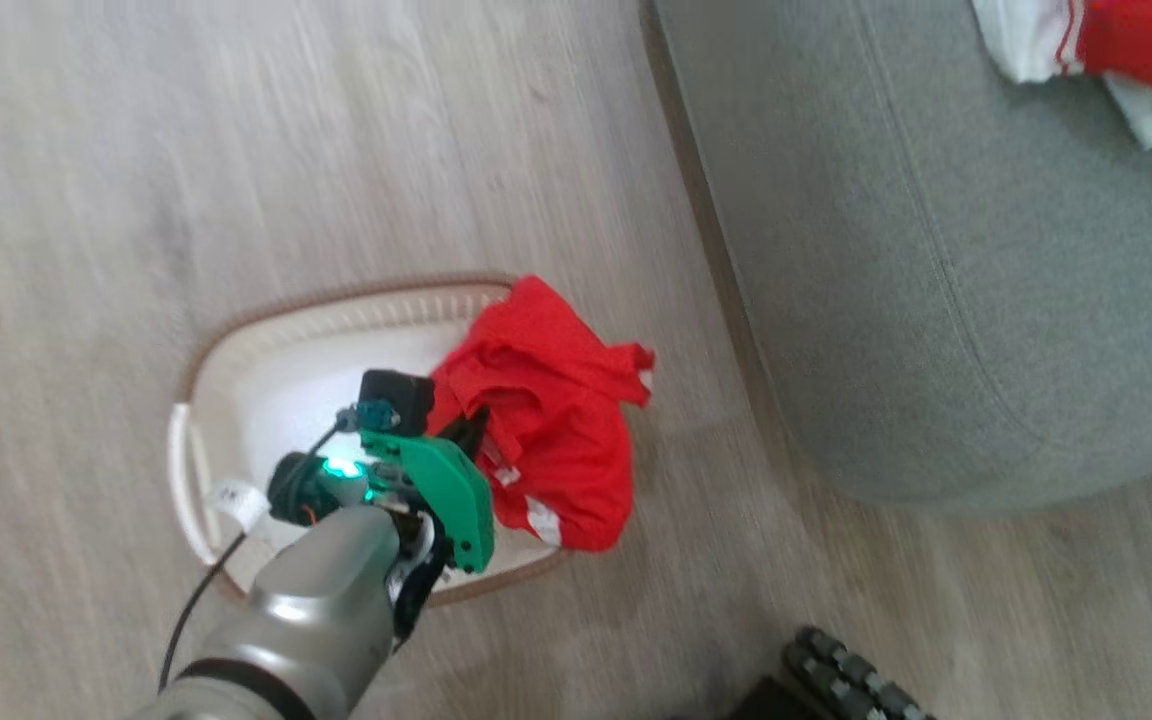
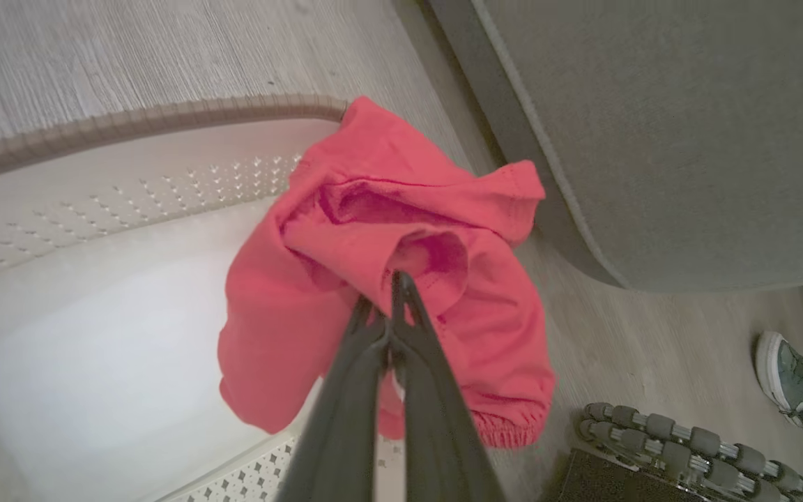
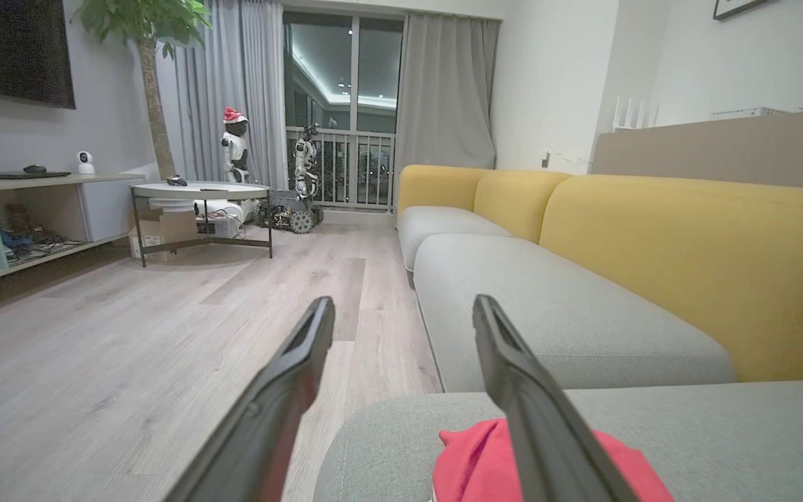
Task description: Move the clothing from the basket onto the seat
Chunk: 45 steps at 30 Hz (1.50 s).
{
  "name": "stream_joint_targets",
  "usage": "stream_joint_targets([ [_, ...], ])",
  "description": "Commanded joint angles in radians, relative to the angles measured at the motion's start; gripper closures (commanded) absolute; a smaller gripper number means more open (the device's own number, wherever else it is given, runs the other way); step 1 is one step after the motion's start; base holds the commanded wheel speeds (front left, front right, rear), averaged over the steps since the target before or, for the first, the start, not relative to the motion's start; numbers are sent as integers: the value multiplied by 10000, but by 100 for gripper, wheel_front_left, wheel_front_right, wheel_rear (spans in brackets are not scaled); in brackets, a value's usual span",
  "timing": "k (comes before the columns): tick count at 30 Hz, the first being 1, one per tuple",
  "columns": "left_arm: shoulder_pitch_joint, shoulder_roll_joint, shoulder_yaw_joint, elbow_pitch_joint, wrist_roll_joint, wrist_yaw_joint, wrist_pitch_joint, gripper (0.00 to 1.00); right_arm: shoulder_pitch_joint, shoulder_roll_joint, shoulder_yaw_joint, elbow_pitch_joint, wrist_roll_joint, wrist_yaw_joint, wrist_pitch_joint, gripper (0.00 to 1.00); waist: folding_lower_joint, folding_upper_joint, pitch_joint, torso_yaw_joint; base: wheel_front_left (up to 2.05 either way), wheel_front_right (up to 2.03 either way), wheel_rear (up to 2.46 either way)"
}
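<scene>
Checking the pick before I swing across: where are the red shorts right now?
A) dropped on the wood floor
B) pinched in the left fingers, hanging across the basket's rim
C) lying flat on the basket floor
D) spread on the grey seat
B: in the left wrist view the left fingers are closed on a fold of the shorts, which hang bunched across the basket rim, apart from the seat.

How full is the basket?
Looks empty: the basket shows a bare white bottom; the red shorts, pinched in the left pincer, bunch over its rim.
</scene>
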Motion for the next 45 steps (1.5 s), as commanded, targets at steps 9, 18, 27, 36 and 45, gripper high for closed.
stream_joint_targets([
  [9, 401, -13, 370, -1065, 267, 179, -291, 100, 1131, -316, 152, -85, -288, -4, -49, 0, 0, -1, -2054, 1057, 0, 0, 0],
  [18, 1329, 185, 2385, -3398, 2619, 481, -295, 100, 2061, -87, 431, 134, -560, -4, -49, 0, 0, -1, -3402, 1681, 0, 0, 0],
  [27, 2065, 454, 3911, -6026, 4237, 443, -296, 100, 2550, 111, 906, 341, -763, -4, -49, 0, 0, -1, -4380, 1926, 0, 0, 0],
  [36, 1775, 759, 4585, -7722, 4573, 315, -296, 100, 3082, 382, 1825, 637, -793, -4, -49, 0, 0, -1, -5032, 2041, 0, 0, 0],
  [45, 1005, 1165, 4739, -9332, 4755, 558, 393, 100, 3433, 544, 2567, 829, -726, -4, -49, 0, 0, -1, -5288, 1999, 0, 0, 0],
])
